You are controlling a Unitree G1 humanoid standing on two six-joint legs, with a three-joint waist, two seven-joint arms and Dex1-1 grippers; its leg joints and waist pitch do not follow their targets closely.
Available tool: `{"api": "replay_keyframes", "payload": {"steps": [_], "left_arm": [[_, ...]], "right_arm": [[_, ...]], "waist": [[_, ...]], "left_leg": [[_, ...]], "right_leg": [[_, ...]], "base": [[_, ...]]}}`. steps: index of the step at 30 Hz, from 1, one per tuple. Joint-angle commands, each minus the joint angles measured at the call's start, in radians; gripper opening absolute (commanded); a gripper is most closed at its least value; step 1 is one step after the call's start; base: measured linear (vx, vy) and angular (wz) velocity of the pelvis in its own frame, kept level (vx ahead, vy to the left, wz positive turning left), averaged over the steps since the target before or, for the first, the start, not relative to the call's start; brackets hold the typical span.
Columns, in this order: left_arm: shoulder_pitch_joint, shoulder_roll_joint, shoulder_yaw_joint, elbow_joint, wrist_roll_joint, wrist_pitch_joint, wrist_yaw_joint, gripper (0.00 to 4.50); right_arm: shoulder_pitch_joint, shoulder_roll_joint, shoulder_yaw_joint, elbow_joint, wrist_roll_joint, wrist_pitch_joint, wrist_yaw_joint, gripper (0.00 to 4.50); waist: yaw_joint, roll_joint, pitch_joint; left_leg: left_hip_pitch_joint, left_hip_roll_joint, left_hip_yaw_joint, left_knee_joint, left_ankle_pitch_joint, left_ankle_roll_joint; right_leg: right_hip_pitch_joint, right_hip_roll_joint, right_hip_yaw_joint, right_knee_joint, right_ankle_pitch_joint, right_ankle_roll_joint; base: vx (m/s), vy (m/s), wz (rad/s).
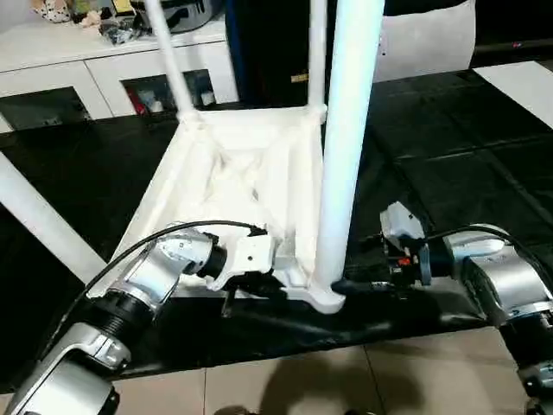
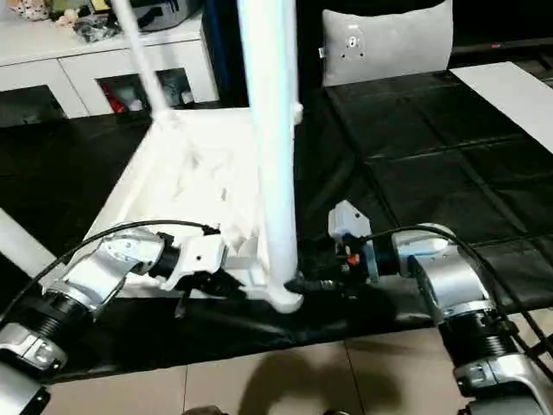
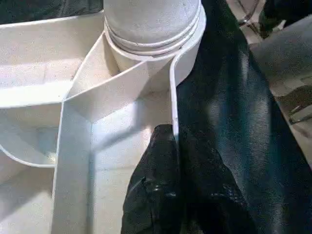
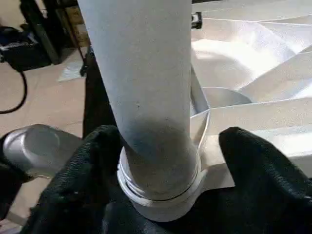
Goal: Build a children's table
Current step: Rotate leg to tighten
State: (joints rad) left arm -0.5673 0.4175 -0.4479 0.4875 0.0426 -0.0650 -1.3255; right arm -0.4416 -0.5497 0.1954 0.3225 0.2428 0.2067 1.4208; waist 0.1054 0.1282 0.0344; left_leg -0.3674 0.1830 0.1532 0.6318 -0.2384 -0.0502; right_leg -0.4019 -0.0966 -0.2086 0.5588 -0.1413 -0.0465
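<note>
The tabletop [image 1: 251, 186] lies upside down on the black mat [image 1: 449, 173]. Legs stand in its sockets, the nearest leg [image 1: 346, 147] at the near right corner. The left gripper [image 3: 170, 185] is clamped on the near rim. The right gripper [image 4: 161, 195] stands apart around that leg's base. Seating it seems the step left.

You had a black mat [image 1: 449, 173] spread across the work area, its near edge ending just short of the beige tiled floor [image 1: 285, 380]. Beyond the mat stood a white cabinet [image 1: 78, 60] with glass-fronted doors, and its top carried a clutter of small items [image 1: 112, 22] too small to make out. A grey cushion [image 2: 389, 43] leaned upright at the far side of the mat. To the far right a white sheet [image 2: 518, 91] lay flat on the mat. In your right wrist view, a black cable [image 4: 14, 100] curled over the floor.
</note>
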Motion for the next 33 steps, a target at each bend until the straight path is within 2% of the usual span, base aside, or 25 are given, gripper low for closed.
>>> {"api": "replay_keyframes", "payload": {"steps": [1, 3, 5, 6, 13, 17, 22, 23, 24, 25, 26, 27, 28, 29, 30, 31, 32, 33], "left_arm": [[0.005, 0.004, -0.035, -0.016, 0.014, -0.021, -0.041, 0.00], [0.006, -0.001, -0.037, -0.012, 0.014, -0.024, -0.041, 0.00], [0.006, -0.002, -0.038, -0.012, 0.014, -0.025, -0.040, 0.00], [0.006, -0.002, -0.038, -0.011, 0.013, -0.026, -0.042, 0.00], [0.005, -0.003, -0.039, -0.012, 0.011, -0.026, -0.050, 0.00], [0.006, -0.004, -0.038, -0.013, 0.012, -0.022, -0.047, 0.00], [0.023, -0.021, -0.006, -0.029, -0.029, 0.034, -0.030, 0.00], [0.023, -0.034, 0.007, -0.035, -0.037, 0.057, -0.005, 0.00], [0.019, -0.055, 0.024, -0.039, -0.043, 0.087, 0.036, 0.00], [0.016, -0.065, 0.032, -0.040, -0.045, 0.100, 0.056, 0.00], [0.014, -0.072, 0.036, -0.039, -0.043, 0.108, 0.070, 0.00], [0.005, -0.091, 0.045, -0.032, -0.035, 0.133, 0.115, 0.00], [-0.006, -0.111, 0.053, -0.018, -0.024, 0.153, 0.160, 0.00], [-0.022, -0.144, 0.062, 0.003, -0.004, 0.196, 0.229, 0.00], [-0.023, -0.146, 0.063, 0.004, -0.003, 0.199, 0.233, 0.00], [-0.043, -0.184, 0.085, 0.032, 0.013, 0.238, 0.323, 0.00], [-0.043, -0.184, 0.085, 0.032, 0.013, 0.238, 0.323, 0.00], [-0.078, -0.235, 0.120, 0.079, 0.028, 0.282, 0.451, 0.00]], "right_arm": [[-0.015, 0.002, 0.005, -0.005, 0.016, 0.008, 0.016, 3.29], [-0.013, 0.019, -0.005, -0.005, 0.023, 0.009, 0.005, 3.15], [-0.012, 0.023, -0.004, -0.005, 0.022, 0.004, 0.002, 3.05], [-0.012, 0.025, -0.003, -0.005, 0.023, 0.004, 0.001, 2.96], [-0.008, 0.063, 0.006, -0.014, 0.037, 0.020, -0.009, 2.27], [0.003, 0.073, 0.012, -0.025, 0.039, 0.031, -0.008, 2.02], [0.026, 0.117, -0.023, -0.072, 0.062, 0.105, -0.127, 1.93], [0.031, 0.135, -0.028, -0.083, 0.054, 0.120, -0.172, 1.93], [0.039, 0.160, -0.032, -0.098, 0.041, 0.139, -0.234, 1.93], [0.042, 0.171, -0.033, -0.105, 0.034, 0.145, -0.260, 1.93], [0.042, 0.180, -0.035, -0.105, 0.028, 0.151, -0.281, 1.93], [0.039, 0.208, -0.041, -0.099, 0.008, 0.167, -0.349, 1.93], [0.029, 0.240, -0.048, -0.085, -0.016, 0.187, -0.427, 1.93], [0.010, 0.294, -0.062, -0.058, -0.056, 0.216, -0.560, 1.93], [0.009, 0.298, -0.062, -0.057, -0.058, 0.218, -0.569, 1.93], [-0.015, 0.349, -0.085, -0.024, -0.086, 0.241, -0.696, 1.93], [-0.015, 0.349, -0.085, -0.024, -0.086, 0.241, -0.696, 1.93], [-0.055, 0.412, -0.118, 0.045, -0.115, 0.233, -0.855, 1.93]], "waist": [[-0.004, -0.021, -0.073], [-0.003, -0.018, -0.074], [-0.003, -0.019, -0.074], [-0.002, -0.015, -0.074], [-0.002, -0.014, -0.073], [-0.003, -0.016, -0.073], [-0.003, -0.016, -0.072], [-0.005, -0.012, -0.071], [-0.013, -0.013, -0.067], [-0.021, -0.015, -0.064], [-0.027, -0.015, -0.063], [-0.031, -0.012, -0.060], [-0.045, -0.007, -0.055], [-0.063, -0.008, -0.052], [-0.075, -0.010, -0.050], [-0.106, -0.002, -0.049], [-0.106, -0.002, -0.049], [-0.138, 0.010, -0.046]], "left_leg": [[0.000, 0.055, -0.017, -0.068, -0.069, 0.116], [-0.001, 0.054, -0.018, -0.068, -0.067, 0.113], [0.000, 0.054, -0.017, -0.068, -0.069, 0.112], [0.000, 0.054, -0.018, -0.068, -0.069, 0.111], [0.000, 0.053, -0.018, -0.069, -0.087, 0.101], [0.000, 0.055, -0.019, -0.070, -0.082, 0.100], [0.000, 0.054, -0.018, -0.071, -0.074, 0.096], [-0.001, 0.053, -0.018, -0.071, -0.079, 0.092], [0.001, 0.053, -0.017, -0.073, -0.094, 0.081], [0.002, 0.047, -0.017, -0.074, -0.118, 0.065], [0.009, 0.039, -0.013, -0.071, -0.137, 0.057], [0.009, 0.036, -0.013, -0.071, -0.146, 0.056], [0.008, 0.035, -0.015, -0.071, -0.164, 0.046], [0.012, 0.030, -0.016, -0.069, -0.197, 0.032], [0.009, 0.028, -0.019, -0.069, -0.209, 0.025], [0.009, 0.035, -0.029, -0.070, -0.268, 0.023], [0.009, 0.035, -0.029, -0.070, -0.268, 0.023], [0.003, 0.060, -0.044, -0.081, -0.340, 0.029]], "right_leg": [[0.066, -0.073, 0.071, -0.069, -0.349, -0.015], [0.066, -0.073, 0.070, -0.068, -0.344, -0.016], [0.066, -0.073, 0.070, -0.069, -0.342, -0.016], [0.066, -0.073, 0.070, -0.068, -0.341, -0.017], [0.067, -0.072, 0.068, -0.071, -0.354, -0.014], [0.067, -0.072, 0.068, -0.071, -0.351, -0.009], [0.067, -0.072, 0.068, -0.073, -0.358, -0.006], [0.067, -0.072, 0.067, -0.073, -0.365, -0.005], [0.066, -0.070, 0.067, -0.080, -0.386, 0.004], [0.067, -0.070, 0.061, -0.085, -0.424, 0.016], [0.062, -0.067, 0.056, -0.095, -0.465, 0.034], [0.063, -0.067, 0.053, -0.100, -0.486, 0.042], [0.063, -0.062, 0.046, -0.108, -0.517, 0.057], [0.062, -0.059, 0.035, -0.119, -0.549, 0.076], [0.066, -0.058, 0.029, -0.120, -0.554, 0.085], [0.075, -0.055, 0.012, -0.131, -0.579, 0.122], [0.075, -0.055, 0.012, -0.131, -0.579, 0.122], [0.087, -0.060, 0.010, -0.121, -0.551, 0.121]], "base": [[0.000, 0.000, 0.00], [0.000, 0.000, 0.00], [0.000, 0.000, 0.00], [0.000, 0.000, 0.00], [0.000, 0.000, 0.00], [0.000, 0.000, 0.00], [0.000, 0.000, 0.00], [0.000, 0.000, 0.00], [0.000, 0.000, 0.00], [0.000, 0.000, 0.00], [0.000, 0.000, 0.00], [0.000, 0.000, 0.00], [0.000, 0.000, 0.00], [0.000, 0.000, 0.00], [0.000, 0.000, 0.00], [0.000, 0.000, 0.00], [0.000, 0.000, 0.00], [0.000, 0.000, 0.00]]}}
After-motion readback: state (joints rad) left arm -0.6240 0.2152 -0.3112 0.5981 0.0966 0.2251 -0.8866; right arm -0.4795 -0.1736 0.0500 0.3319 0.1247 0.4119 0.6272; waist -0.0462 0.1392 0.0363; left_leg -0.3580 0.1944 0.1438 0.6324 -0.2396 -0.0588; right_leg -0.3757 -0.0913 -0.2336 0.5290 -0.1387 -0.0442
